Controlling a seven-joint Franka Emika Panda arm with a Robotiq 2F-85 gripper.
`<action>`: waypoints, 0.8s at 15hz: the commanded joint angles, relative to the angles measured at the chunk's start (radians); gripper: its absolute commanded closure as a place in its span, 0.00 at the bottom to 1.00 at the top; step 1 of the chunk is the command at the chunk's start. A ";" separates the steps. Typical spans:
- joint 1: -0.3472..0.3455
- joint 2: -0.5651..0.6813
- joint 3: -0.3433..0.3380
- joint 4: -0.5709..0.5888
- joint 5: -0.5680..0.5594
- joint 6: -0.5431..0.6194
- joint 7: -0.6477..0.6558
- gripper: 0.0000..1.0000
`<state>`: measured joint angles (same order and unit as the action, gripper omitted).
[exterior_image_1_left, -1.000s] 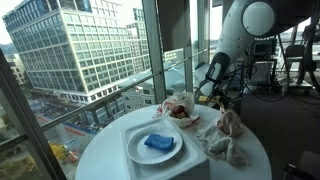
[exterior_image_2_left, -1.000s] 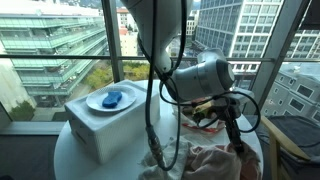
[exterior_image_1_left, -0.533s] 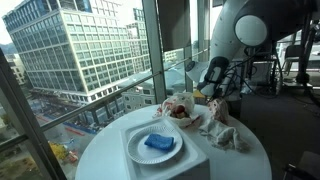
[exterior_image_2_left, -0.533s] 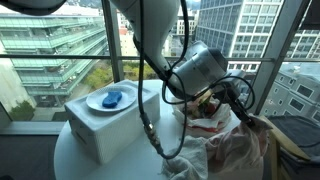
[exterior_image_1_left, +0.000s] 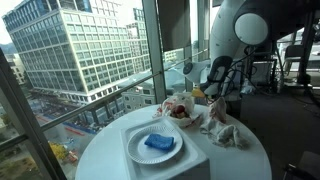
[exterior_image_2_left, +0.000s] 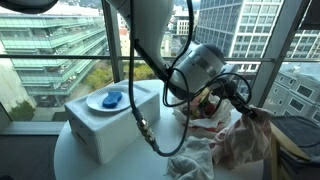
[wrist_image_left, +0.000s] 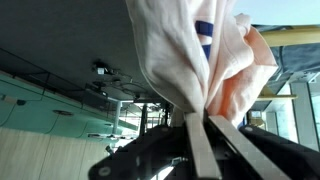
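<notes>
My gripper (exterior_image_1_left: 213, 104) is shut on a bunch of white and pale pink cloth (exterior_image_1_left: 222, 130) and holds it up by its top, so the cloth hangs down to the round white table (exterior_image_1_left: 110, 150). In an exterior view the gripper (exterior_image_2_left: 247, 112) hangs at the right of the table with the cloth (exterior_image_2_left: 240, 148) draped below it. In the wrist view, which looks upside down, the two fingers (wrist_image_left: 200, 120) pinch the gathered cloth (wrist_image_left: 185, 55).
A white box (exterior_image_2_left: 100, 135) on the table carries a white plate (exterior_image_1_left: 135, 150) with a blue object (exterior_image_1_left: 158, 143); both also show in an exterior view (exterior_image_2_left: 112, 98). A paper-lined bowl of red items (exterior_image_1_left: 178, 108) stands beside the cloth. Large windows surround the table.
The gripper has risen from low over the table and pulled the spread cloth up into a hanging bunch, shifting slightly toward the window side.
</notes>
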<state>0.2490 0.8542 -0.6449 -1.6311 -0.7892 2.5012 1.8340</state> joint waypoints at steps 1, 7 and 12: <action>-0.043 0.009 0.064 0.007 -0.060 -0.009 0.022 0.68; -0.077 -0.059 0.111 -0.046 -0.104 -0.016 0.027 0.29; -0.144 -0.268 0.255 -0.202 -0.078 0.082 -0.136 0.00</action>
<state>0.1443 0.7489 -0.4778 -1.7019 -0.8534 2.5268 1.7790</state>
